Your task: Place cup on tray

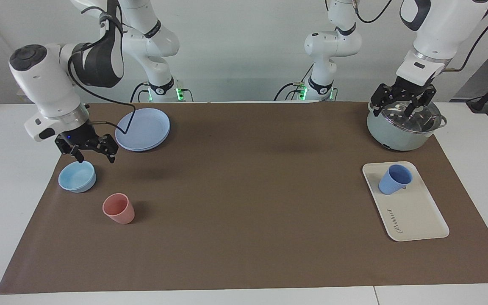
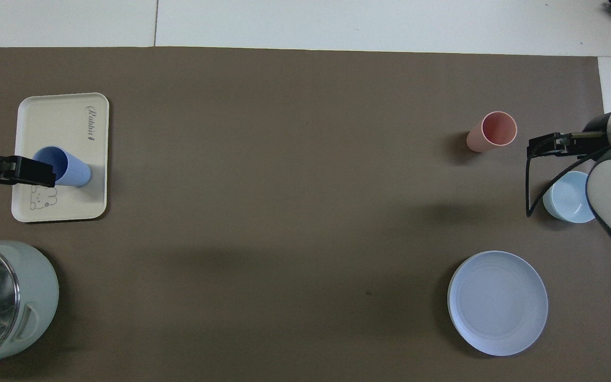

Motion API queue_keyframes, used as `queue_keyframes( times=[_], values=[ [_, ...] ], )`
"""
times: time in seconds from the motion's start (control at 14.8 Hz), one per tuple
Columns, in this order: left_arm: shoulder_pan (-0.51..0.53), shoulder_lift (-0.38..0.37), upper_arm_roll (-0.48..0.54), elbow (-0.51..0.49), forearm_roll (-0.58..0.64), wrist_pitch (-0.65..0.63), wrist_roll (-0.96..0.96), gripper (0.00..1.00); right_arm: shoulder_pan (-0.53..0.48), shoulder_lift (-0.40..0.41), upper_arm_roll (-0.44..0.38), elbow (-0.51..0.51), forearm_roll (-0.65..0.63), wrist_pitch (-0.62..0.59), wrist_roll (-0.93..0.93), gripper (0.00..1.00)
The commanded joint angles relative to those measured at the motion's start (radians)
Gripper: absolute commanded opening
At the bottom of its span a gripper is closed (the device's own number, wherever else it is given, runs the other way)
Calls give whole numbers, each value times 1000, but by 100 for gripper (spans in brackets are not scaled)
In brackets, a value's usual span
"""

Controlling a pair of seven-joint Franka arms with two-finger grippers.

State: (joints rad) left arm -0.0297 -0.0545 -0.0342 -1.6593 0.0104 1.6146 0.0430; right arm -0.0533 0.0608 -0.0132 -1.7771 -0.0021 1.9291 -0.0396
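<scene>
A brown mat [image 1: 244,203] covers most of a white table set against a plain pale wall, with the two arms standing at its robot end. Toward the left arm's end lies the tray [image 1: 417,218], and the cup [image 1: 395,179] stands upright on it, mouth up, on the part of the tray nearer to the robots, where the overhead view shows the bear drawing just beside its base. Nothing grips the cup: the left gripper [image 1: 401,106] hangs above it, away from the lidded pot [image 1: 403,127], which sits nearer to the robots than the tray, and its fingers stand spread apart and empty. The right gripper [image 1: 93,153] hangs over the light-blue bowl [image 1: 77,176] at the right arm's end, fingers likewise apart and holding nothing, and that arm is moving. A pink cup [image 1: 119,208] stands farther from the robots than the bowl, and a blue plate [image 1: 143,129] lies nearer to them. Judged from how things lie, the grippers are still empty and the step in hand is the approach. The next move seems to call for the right arm to come down to the light-blue bowl.
</scene>
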Motion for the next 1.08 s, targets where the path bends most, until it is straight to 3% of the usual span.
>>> queue_keyframes(
  times=[0.0, 0.47, 1.01],
  values=[
    [-9, 29, -4, 44, 26, -50, 21, 100, 20, -38, 9, 40, -29, -99, 37, 100],
    [-15, 12, -16, 7, 17, -26, 23, 100, 53, -38, 10, 224, -76, -295, 37, 100],
    [-50, -4, -16, -19, 10, 4, 11, 100, 53, -68, 12, 237, -55, -438, 37, 100]
  ],
)
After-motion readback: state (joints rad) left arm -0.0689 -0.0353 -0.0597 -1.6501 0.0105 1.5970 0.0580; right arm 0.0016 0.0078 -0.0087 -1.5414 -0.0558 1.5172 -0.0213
